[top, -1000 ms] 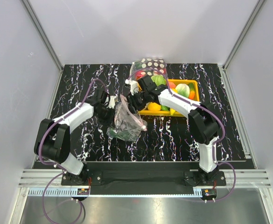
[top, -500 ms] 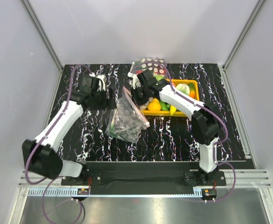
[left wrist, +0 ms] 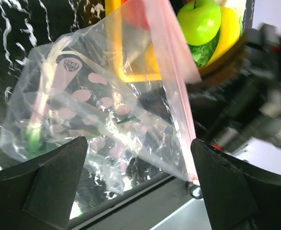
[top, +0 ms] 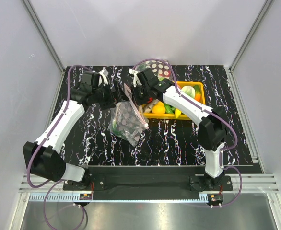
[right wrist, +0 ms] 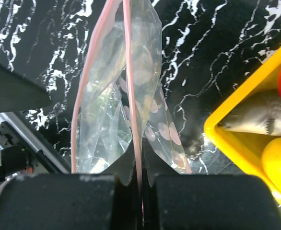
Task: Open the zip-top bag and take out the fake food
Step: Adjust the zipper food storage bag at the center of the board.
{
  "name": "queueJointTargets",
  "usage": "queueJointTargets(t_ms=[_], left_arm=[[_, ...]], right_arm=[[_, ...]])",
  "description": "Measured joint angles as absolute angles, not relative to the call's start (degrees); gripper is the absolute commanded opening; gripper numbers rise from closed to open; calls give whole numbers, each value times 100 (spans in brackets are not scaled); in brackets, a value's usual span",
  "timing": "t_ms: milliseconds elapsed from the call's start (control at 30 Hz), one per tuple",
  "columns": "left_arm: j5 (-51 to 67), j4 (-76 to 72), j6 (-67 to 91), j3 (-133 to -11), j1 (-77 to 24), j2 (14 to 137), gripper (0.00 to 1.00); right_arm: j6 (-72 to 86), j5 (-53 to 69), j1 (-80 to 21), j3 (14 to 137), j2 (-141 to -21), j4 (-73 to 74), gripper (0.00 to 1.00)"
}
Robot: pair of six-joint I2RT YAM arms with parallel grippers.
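Hanging the zip-top bag (top: 126, 120) by its pink strip (right wrist: 131, 72) from the clamped right gripper (right wrist: 139, 177); holding the left gripper (left wrist: 138, 146) wide just left, likely to take the other lip.

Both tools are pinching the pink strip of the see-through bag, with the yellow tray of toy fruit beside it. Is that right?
Not both: only the right tool pinches the pink strip of the see-through bag. The left wrist view shows the left tool open, fingers spread wide, gripping nothing. The yellow tray of toy fruit is beside the bag.
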State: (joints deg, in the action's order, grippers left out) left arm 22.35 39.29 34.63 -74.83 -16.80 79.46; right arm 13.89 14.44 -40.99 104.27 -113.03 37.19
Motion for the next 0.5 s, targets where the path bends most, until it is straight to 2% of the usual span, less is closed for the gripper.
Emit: queueJointTargets(t_ms=[300,400,433,500], left_arm=[[2589,3216,3955,-7181,-1671,7979,99],[2720,3100,4023,-7148,-1671,7992,94],[2766,3055,4042,-7133,-1671,8001,82],[2886,2943,4101,-7085,-1669,8009,67]], right_arm=[[1485,1444,-4278,10250,-10897,3642,0],[1500,1435,-4278,10186,-10836,3581,0],[1505,1417,-4278,10184,-10827,3577,0],[1518,1406,-4276,10180,-10825,3555,0]])
